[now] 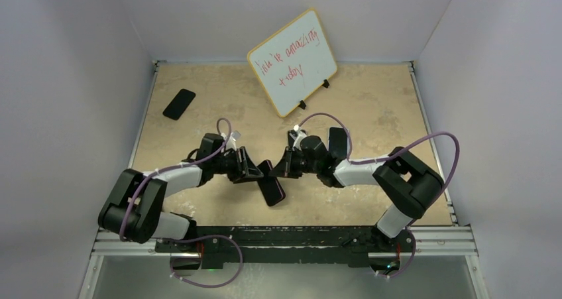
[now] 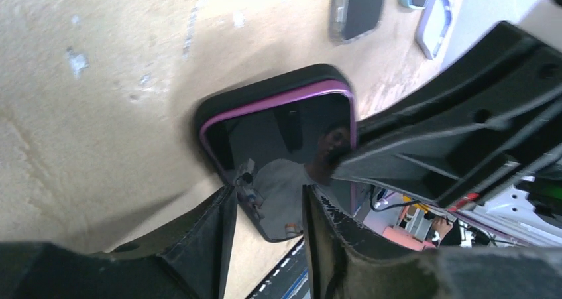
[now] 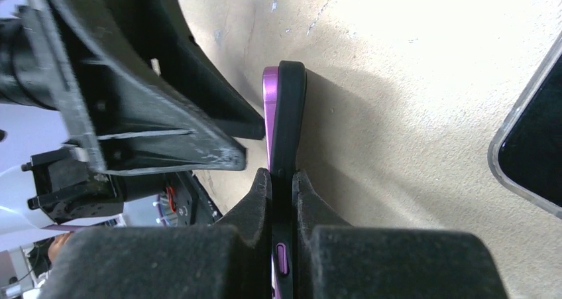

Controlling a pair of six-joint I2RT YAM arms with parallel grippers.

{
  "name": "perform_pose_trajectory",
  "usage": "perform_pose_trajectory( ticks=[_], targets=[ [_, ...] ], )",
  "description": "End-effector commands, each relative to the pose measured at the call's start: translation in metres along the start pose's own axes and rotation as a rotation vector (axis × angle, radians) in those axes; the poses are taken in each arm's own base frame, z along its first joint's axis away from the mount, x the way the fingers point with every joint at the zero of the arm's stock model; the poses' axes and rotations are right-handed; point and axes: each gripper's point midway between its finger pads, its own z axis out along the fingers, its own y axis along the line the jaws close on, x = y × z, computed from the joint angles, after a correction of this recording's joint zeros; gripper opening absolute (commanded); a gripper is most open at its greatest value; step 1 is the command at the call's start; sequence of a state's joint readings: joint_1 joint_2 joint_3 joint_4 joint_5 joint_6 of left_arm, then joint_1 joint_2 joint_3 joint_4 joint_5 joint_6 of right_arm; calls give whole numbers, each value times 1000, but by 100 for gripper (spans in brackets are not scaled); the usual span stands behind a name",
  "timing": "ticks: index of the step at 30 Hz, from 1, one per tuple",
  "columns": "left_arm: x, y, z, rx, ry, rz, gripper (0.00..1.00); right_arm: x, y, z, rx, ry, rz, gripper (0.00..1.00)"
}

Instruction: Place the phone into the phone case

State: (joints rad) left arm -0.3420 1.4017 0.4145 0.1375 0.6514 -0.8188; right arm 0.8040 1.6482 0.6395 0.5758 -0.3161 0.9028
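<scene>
My right gripper [image 3: 281,174] is clamped on the black phone case [image 3: 291,113], with the purple phone [image 3: 270,107] sitting in it, edge-on near the middle of the table [image 1: 378,113]. My left gripper [image 2: 268,199] stands parted, one fingertip against the screen.

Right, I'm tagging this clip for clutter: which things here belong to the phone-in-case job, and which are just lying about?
Job in hand:
- purple-edged phone
- black case around it
- right gripper, clamped on their edge
- left gripper, at the phone's face

Lying about:
- whiteboard
- black phone, far left
- clear-cased phone
</scene>
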Motion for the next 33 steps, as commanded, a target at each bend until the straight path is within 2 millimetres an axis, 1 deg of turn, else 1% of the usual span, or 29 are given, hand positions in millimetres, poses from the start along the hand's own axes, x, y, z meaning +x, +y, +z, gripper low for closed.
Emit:
perform_pose_trajectory(
  ticks=[1, 3, 5, 7, 10, 12, 15, 18, 22, 24, 26, 29, 33],
  targets=[
    [-23, -44, -17, 83, -50, 127, 49, -22, 35, -13, -80, -56, -66, 0],
    [-27, -58, -26, 114, -66, 158, 60, -33, 45, -24, -100, -99, -74, 0],
    [-30, -73, -37, 165, -86, 185, 68, -42, 52, -36, -116, -136, -73, 0],
    [-32, -87, -47, 222, -94, 207, 72, -52, 61, -50, -142, -179, -75, 0],
    [-30, -108, -57, 303, -92, 236, 75, -65, 77, -73, -201, -253, -79, 0],
    [-30, -118, -63, 345, -96, 247, 75, -72, 91, -87, -249, -304, -94, 0],
    [-30, -136, -73, 418, -104, 264, 75, -79, 105, -105, -287, -360, -105, 0],
    [-32, -154, -82, 498, -126, 277, 75, -84, 120, -119, -351, -399, -91, 0],
    [-30, -168, -92, 602, -168, 271, 71, -87, 143, -134, -466, -436, -101, 0],
    [-28, -172, -95, 649, -175, 265, 70, -88, 149, -139, -498, -449, -104, 0],
    [-26, -171, -95, 672, -170, 250, 69, -89, 152, -143, -518, -462, -99, 0],
    [-24, -170, -93, 704, -166, 235, 68, -89, 154, -143, -527, -456, -99, 0],
    [-21, -180, -95, 758, -168, 242, 62, -90, 158, -140, -542, -442, -85, 0]
  ],
)
